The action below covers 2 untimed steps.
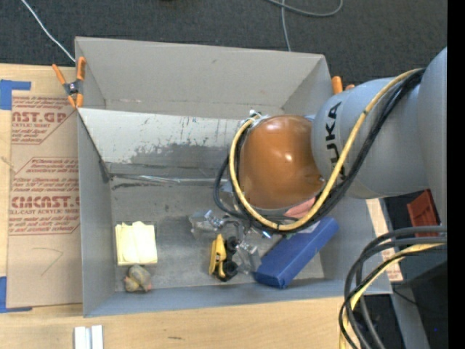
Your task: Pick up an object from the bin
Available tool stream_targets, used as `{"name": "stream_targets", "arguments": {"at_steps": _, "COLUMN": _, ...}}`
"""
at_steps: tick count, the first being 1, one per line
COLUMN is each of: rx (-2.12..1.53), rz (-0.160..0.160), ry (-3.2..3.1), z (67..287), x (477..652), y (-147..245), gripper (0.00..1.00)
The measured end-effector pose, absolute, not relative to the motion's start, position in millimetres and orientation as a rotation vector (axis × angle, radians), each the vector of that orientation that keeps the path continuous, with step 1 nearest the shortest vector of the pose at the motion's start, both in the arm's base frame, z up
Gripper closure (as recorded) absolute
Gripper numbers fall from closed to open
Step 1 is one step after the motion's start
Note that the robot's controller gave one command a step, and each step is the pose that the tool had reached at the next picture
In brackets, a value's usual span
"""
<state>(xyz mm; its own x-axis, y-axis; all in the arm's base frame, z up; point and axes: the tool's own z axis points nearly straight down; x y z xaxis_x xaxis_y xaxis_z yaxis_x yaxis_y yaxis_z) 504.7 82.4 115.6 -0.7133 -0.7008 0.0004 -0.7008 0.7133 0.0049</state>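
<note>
My gripper point(234, 237) reaches down under the arm's wrist to the bin floor, front middle. A small yellow and black thing point(217, 257) lies right beside it, at its front left and touching or nearly touching it. A long blue block point(299, 251) lies slanted just to the right of the gripper, near the front wall. A bit of a pink thing point(301, 209) peeks out under the wrist at the right.
A pale yellow ribbed sponge point(136, 243) lies at the front left of the bin floor. A small brownish lump point(137, 278) sits just in front of it, against the front wall. The arm and its cables cover the bin's right side.
</note>
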Motion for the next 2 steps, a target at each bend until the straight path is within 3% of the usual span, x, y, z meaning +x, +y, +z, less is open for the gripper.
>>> {"name": "stream_targets", "arguments": {"at_steps": 1, "rx": 1.396, "rz": -0.006, "ry": -2.813, "z": 68.7, "x": 501.9, "y": 71.8, "gripper": 0.0}}
{"name": "stream_targets", "arguments": {"at_steps": 2, "rx": 1.619, "rz": -0.011, "ry": -2.692, "z": 69.7, "x": 507.8, "y": 79.9, "gripper": 1.0}}
